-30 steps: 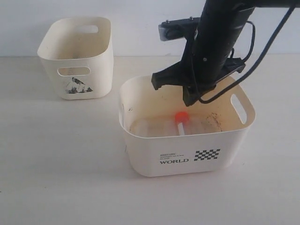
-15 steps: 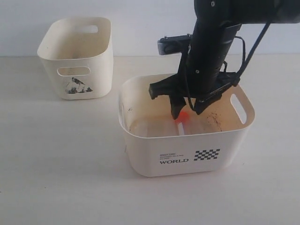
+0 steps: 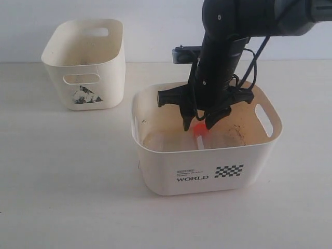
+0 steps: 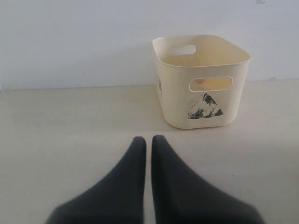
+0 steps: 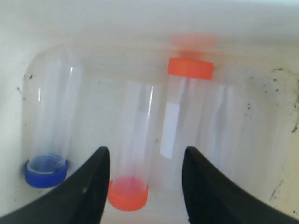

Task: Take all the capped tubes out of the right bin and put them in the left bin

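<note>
Lab bench (image 3: 67,181), capped tubes (image 5: 177,107)

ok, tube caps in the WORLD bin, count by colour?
Orange-red caps: 2 (second one)
Blue caps: 1
Total: 3 caps in the right bin, going by the right wrist view. A further clear tube shape beside them is too faint to count.

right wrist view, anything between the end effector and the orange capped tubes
Nothing visible. The open right end effector straddles a clear plastic tube with an orange cap; a blue-capped clear tube lies beside it.
</note>
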{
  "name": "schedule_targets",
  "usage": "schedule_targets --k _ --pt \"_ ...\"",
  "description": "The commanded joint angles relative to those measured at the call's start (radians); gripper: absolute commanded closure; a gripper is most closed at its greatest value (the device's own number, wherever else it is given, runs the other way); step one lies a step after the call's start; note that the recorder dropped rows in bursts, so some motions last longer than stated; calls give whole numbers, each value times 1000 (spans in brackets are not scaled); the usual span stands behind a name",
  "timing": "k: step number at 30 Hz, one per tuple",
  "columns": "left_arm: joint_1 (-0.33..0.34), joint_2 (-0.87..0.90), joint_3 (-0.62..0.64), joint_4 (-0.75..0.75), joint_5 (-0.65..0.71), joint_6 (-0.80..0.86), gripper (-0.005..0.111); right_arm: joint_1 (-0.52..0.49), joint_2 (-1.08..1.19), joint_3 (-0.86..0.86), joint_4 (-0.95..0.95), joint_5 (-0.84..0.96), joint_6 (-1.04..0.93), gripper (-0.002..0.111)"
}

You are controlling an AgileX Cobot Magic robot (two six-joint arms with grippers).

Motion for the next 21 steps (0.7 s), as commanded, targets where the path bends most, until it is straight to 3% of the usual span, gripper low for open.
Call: schedule_targets --k 1,6,21 --pt "0 0 -4 2 0 -10 102 -32 51 -31 -20 28 8 62" --pt "0 0 -4 2 0 -10 102 -79 69 -43 -16 25 15 62" --pt "0 0 -4 2 1 -10 102 -81 160 -45 37 36 -20 62"
